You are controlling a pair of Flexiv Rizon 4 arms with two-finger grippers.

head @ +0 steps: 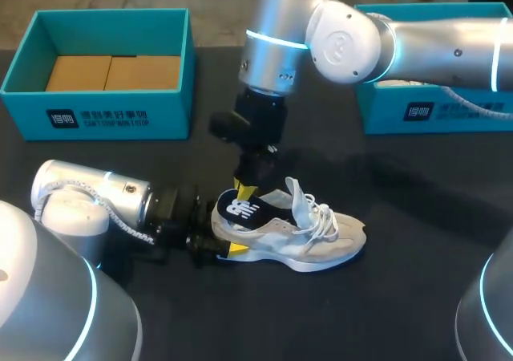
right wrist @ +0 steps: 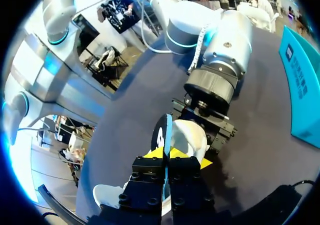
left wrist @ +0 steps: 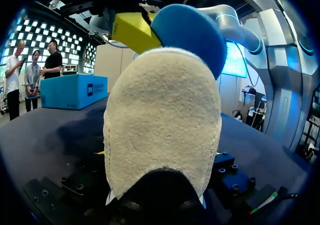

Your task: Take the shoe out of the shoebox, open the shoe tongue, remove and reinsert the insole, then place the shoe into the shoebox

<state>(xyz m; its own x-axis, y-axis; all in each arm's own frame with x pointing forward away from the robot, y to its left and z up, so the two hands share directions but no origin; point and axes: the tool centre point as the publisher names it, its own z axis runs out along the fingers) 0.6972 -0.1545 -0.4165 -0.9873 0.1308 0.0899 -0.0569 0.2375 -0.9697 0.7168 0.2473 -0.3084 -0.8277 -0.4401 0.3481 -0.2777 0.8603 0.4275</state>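
A beige and white shoe [head: 317, 241] lies on the dark table, toe to the right, tongue raised and laces loose. My left gripper [head: 225, 234] is low at the shoe's heel [left wrist: 162, 120]. In the left wrist view its yellow fingertips [right wrist: 158, 153] show on both sides of the heel, so it is shut on the shoe. My right gripper [head: 244, 191] comes down from above and is shut on the heel end of the insole [head: 240, 209]. The insole is dark on top with a white logo and blue underneath [left wrist: 192, 35]. It stands partly out of the shoe.
A teal shoebox [head: 96, 112] with brown cardboard inside stands at the back left. A second teal box [head: 437, 112] is at the back right, partly behind my right arm. Bare dark table lies in front of and to the right of the shoe.
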